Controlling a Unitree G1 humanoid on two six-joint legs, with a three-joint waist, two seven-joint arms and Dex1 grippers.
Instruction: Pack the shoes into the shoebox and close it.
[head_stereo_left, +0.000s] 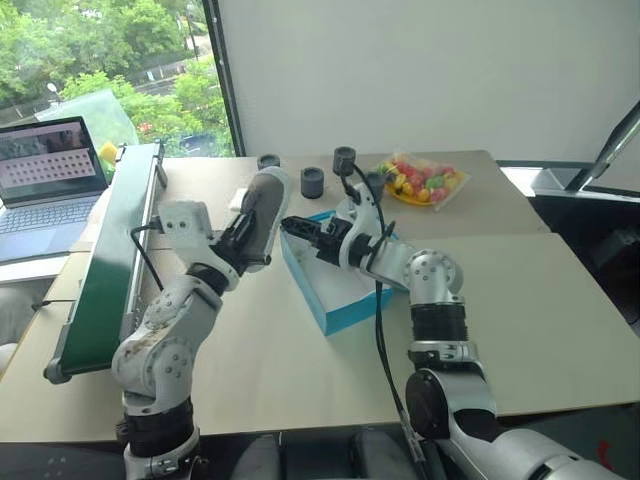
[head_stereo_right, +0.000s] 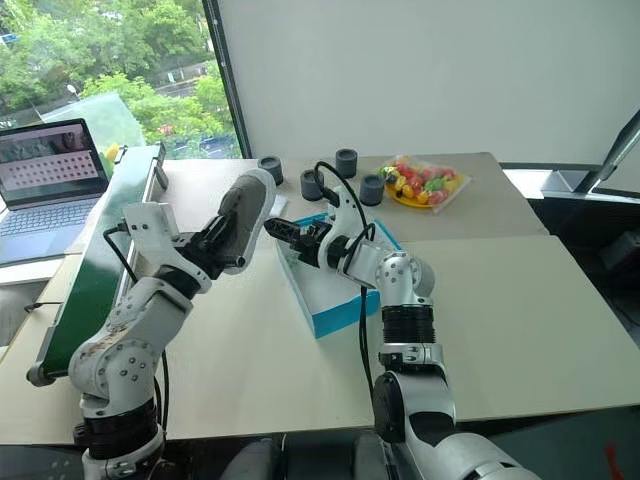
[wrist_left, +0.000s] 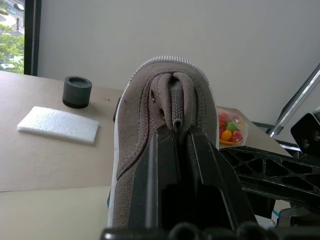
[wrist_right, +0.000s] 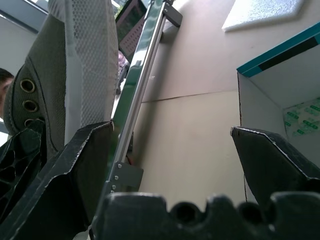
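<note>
A grey sneaker with a pale sole edge hangs toe-up above the table, just left of the shoebox. My left gripper is shut on it; in the left wrist view its black fingers pinch the tongue and collar of the shoe. The shoebox is turquoise with a white inside and lies open on the table. My right gripper hovers over the box's far left corner, pointing at the shoe. It is open with nothing between its wide-spread fingers.
A long green conveyor runs along the table's left side, and a laptop sits beyond it. At the back stand several dark cups, a yellow plate of colourful fruit and a white foam pad.
</note>
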